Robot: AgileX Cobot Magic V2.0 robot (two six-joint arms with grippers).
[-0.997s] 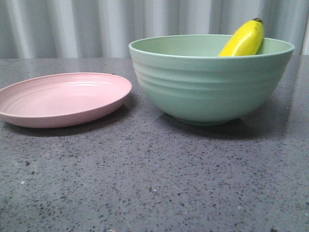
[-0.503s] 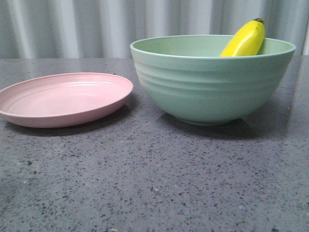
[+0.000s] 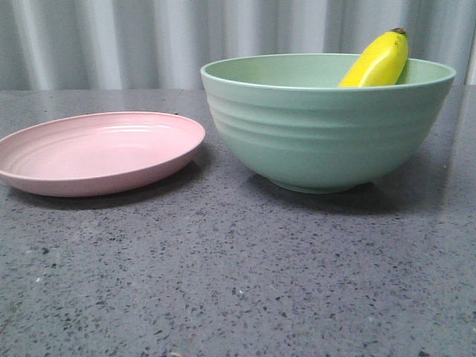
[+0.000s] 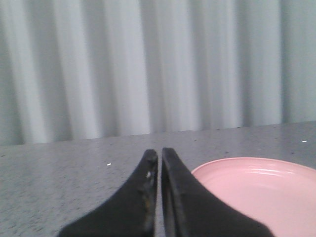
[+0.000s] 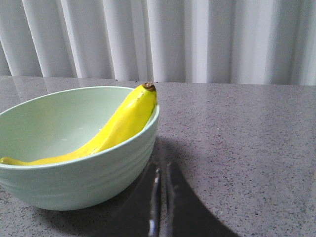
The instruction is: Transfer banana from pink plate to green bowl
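The yellow banana (image 3: 378, 61) lies inside the pale green bowl (image 3: 320, 137), its dark tip leaning over the far right rim. The right wrist view shows it (image 5: 123, 123) curving along the inside of the bowl (image 5: 74, 182). The pink plate (image 3: 97, 152) sits empty left of the bowl; its edge also shows in the left wrist view (image 4: 256, 192). My left gripper (image 4: 160, 155) is shut and empty, just beside the plate. My right gripper (image 5: 162, 170) is shut and empty, low over the table beside the bowl. Neither gripper shows in the front view.
The grey speckled tabletop (image 3: 238, 282) stretches in front of plate and bowl. A pale pleated curtain (image 3: 149, 37) hangs behind the table.
None between half a second ago and now; over the last second the bowl and plate appear shifted very slightly to the right in the front view.
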